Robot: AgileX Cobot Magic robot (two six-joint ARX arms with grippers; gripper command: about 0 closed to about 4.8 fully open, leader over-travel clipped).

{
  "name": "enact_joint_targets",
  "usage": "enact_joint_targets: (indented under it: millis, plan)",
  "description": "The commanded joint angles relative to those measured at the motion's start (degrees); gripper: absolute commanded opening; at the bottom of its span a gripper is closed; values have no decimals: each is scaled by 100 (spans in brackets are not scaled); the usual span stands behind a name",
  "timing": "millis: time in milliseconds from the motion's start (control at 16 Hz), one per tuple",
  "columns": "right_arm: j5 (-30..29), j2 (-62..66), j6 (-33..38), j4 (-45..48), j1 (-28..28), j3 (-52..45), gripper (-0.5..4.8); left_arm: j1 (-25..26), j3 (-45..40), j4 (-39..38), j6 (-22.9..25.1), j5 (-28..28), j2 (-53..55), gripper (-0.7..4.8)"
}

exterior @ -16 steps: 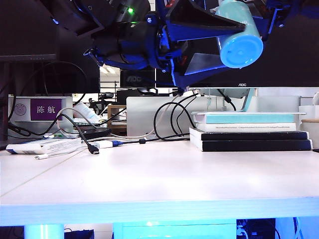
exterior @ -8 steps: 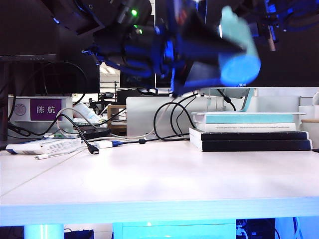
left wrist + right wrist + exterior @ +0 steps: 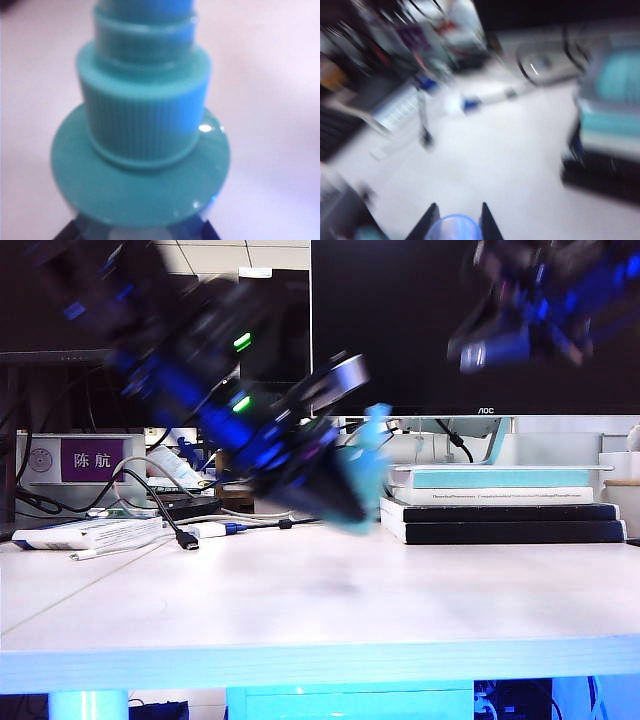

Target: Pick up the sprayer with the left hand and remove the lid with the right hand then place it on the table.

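A: Visibility?
B: Poor. Both arms smear in the exterior view, and the right wrist view is streaked.

A: The sprayer (image 3: 142, 125)?
B: Teal, ribbed collar, nozzle bare. The left gripper (image 3: 335, 490) is clamped on it, low over the table (image 3: 330, 610).

A: The lid (image 3: 452, 227)?
B: A clear cap pinched in the right gripper (image 3: 455, 220), high at the right.

A: Surroundings?
B: Stacked books (image 3: 505, 505) and cables (image 3: 340, 475) behind.

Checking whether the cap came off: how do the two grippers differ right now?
The left gripper sits low, just above the table, gripping the teal sprayer; the right gripper is raised high, pinching the small clear lid. Both are motion-blurred in the exterior view.
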Motion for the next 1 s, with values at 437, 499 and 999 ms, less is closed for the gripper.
enact_joint_targets:
  millis: [437,499,999]
  plan:
    - [1353,1650,-238,1679,321,-645,-5,424,-1788,5069,-634,-302,404,51]
    - [1377,1792,-238,1766,321,-647,-5,426,-1788,5189,-796,-302,592,51]
    - [1414,2507,-238,1869,341,-649,-5,433,-1786,5357,-1003,-802,975,51]
